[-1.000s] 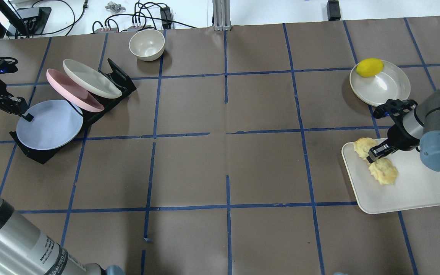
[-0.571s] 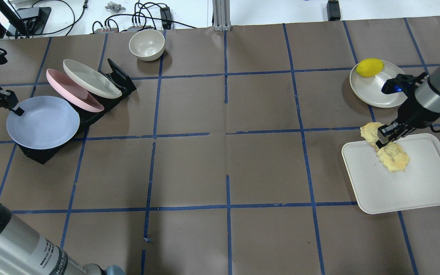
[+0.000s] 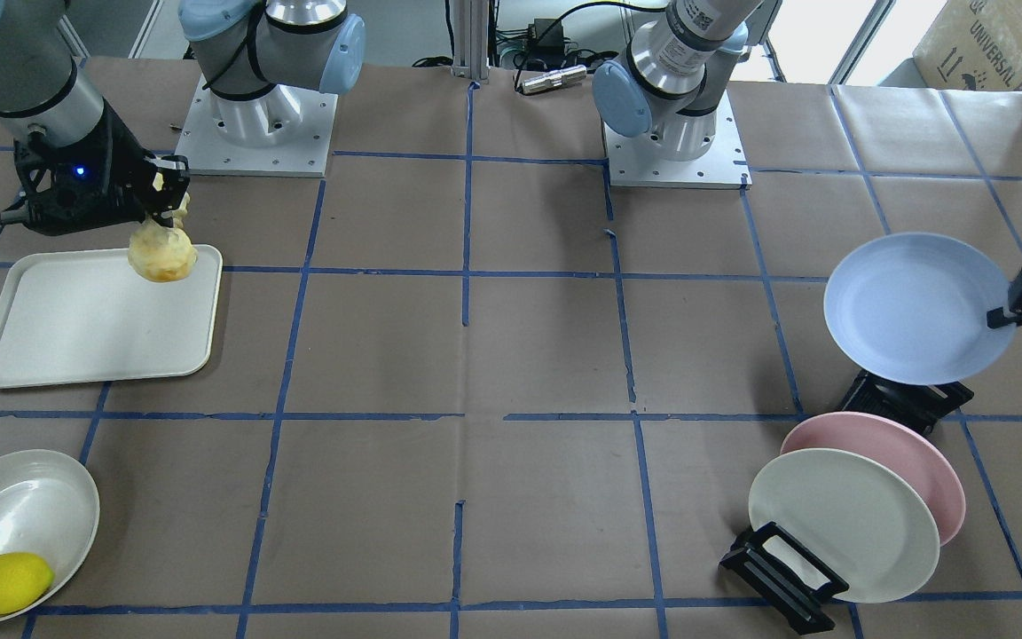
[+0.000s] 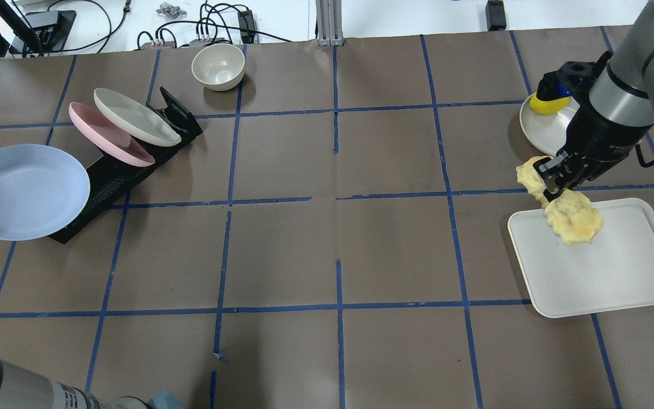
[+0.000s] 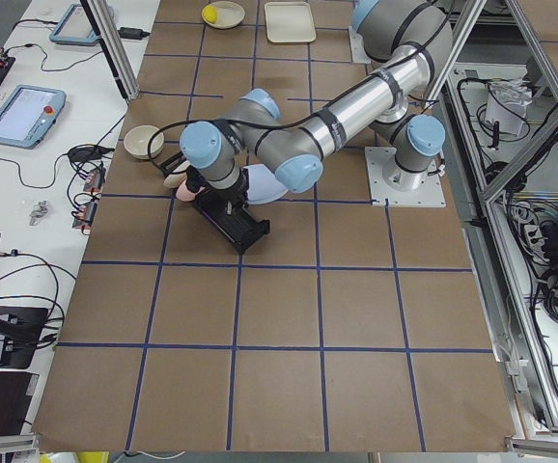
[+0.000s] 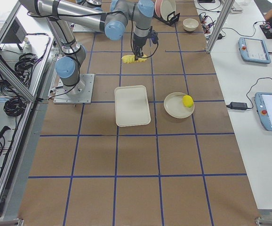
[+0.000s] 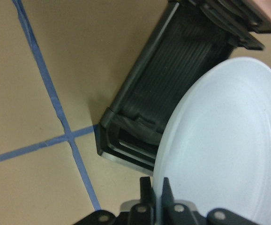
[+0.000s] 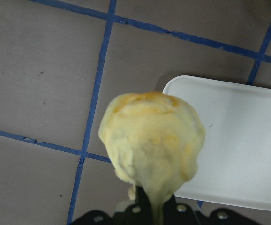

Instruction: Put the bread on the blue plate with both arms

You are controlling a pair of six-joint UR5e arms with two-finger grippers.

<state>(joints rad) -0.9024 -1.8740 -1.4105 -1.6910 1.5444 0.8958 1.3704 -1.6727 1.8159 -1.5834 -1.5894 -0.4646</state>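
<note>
Bumpy bread (image 4: 574,218) in right tool (image 4: 551,184); matte blue plate (image 3: 910,306), left tool (image 3: 1001,314).

The bread (image 4: 574,220) in the right gripper (image 4: 548,184) looked rough, bumpy and matt. The blue plate (image 4: 20,193) pinched in the left gripper (image 7: 156,206) was smooth and matt. Under both lay matt brown paper (image 4: 281,250) lined with blue tape (image 4: 338,309).

The left arm (image 3: 680,58) and right arm (image 3: 32,80) are silver-grey tubes with pale-blue joint caps (image 3: 619,99) on white, screw-dotted base plates (image 3: 254,146); a blue light (image 3: 78,170) glows on black housing, upper left.
</note>
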